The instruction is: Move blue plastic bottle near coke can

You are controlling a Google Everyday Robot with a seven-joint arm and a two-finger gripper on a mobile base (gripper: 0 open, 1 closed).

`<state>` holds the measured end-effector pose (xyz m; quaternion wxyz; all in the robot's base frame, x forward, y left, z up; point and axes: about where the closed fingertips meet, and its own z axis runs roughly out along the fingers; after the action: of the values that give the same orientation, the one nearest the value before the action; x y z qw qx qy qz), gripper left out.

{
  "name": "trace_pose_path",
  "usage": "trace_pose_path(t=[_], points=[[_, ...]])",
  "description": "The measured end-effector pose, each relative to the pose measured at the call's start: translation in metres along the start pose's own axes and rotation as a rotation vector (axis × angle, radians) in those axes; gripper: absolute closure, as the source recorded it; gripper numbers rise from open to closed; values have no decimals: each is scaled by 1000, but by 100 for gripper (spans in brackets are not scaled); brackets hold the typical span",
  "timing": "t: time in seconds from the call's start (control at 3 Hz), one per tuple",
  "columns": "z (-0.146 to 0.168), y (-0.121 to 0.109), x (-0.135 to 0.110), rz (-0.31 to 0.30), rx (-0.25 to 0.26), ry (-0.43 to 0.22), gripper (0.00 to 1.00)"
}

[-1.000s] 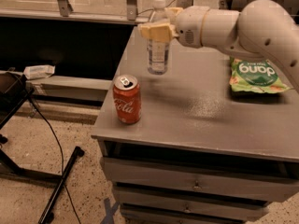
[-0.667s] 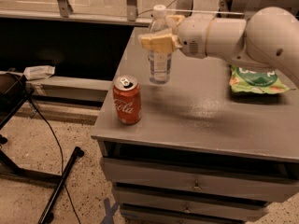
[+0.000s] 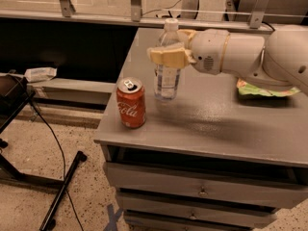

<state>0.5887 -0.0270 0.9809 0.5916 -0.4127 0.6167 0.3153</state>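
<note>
The blue plastic bottle (image 3: 167, 76) is a slim clear bottle with a white cap, upright on the grey table (image 3: 216, 124), just right of and behind the coke can. The coke can (image 3: 131, 103) is red with a white script logo and a silver top, upright near the table's front left corner. My gripper (image 3: 169, 52) reaches in from the right and its yellowish fingers are opening around the bottle's upper half. The white arm hides part of the table behind.
A green snack bag (image 3: 262, 90) lies on the right of the table, partly under the arm. Drawers (image 3: 199, 191) sit below the tabletop. A black stand leg (image 3: 62, 189) and cable lie on the floor at left. A railing runs behind.
The gripper has carried the bottle forward, closer to the can. The arm now covers more of the green bag.
</note>
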Motion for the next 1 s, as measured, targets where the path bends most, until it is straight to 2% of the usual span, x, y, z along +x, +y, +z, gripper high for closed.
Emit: trace_pose_path(t=[0.33,0.67,1.0], points=[[-13,7,14,9,-12,-28,39],[-22,13,29,-23,-32,-44,17],[-22,14,31,-31,-37,-46,0]])
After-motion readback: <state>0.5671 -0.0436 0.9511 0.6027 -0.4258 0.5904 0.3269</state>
